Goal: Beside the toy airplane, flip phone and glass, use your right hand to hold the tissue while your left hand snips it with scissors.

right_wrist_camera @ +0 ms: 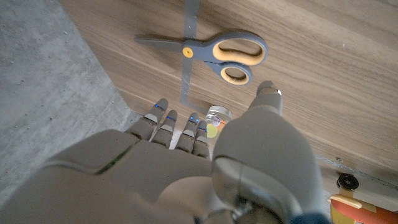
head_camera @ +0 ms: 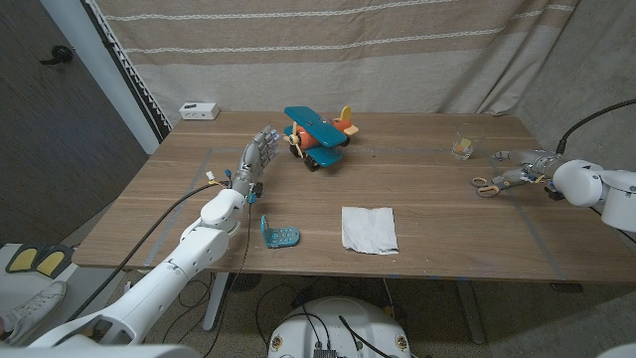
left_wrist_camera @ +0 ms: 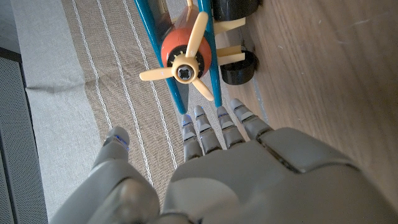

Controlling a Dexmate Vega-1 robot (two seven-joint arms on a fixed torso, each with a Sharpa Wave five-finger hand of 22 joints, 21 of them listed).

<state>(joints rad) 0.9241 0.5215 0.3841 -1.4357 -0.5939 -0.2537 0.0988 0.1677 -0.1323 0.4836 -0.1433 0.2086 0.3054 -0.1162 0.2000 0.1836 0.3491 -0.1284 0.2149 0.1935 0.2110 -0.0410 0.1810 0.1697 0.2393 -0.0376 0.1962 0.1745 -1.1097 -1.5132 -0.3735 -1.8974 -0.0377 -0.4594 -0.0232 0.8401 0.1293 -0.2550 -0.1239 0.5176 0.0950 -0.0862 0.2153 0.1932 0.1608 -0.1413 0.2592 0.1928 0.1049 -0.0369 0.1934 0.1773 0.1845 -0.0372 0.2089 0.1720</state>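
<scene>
A white tissue [head_camera: 369, 229] lies flat near the table's front edge, right of centre. The scissors [head_camera: 489, 184] [right_wrist_camera: 217, 51], with grey and tan handles, lie on the wood at the right. My right hand [head_camera: 532, 164] [right_wrist_camera: 186, 168] hovers just beside them with fingers extended and holds nothing. The glass [head_camera: 465, 142] [right_wrist_camera: 217, 116] stands behind the scissors. A blue and orange toy airplane [head_camera: 320, 136] [left_wrist_camera: 186, 62] sits at the back centre. My left hand [head_camera: 256, 157] [left_wrist_camera: 224, 174] is raised next to its propeller, fingers apart and empty. A blue flip phone [head_camera: 278, 233] lies open, left of the tissue.
A small white box [head_camera: 199, 110] sits at the table's far left corner. A grey striped curtain [head_camera: 397, 50] hangs behind the table [head_camera: 427, 194]. Strips of tape mark the wood near the scissors.
</scene>
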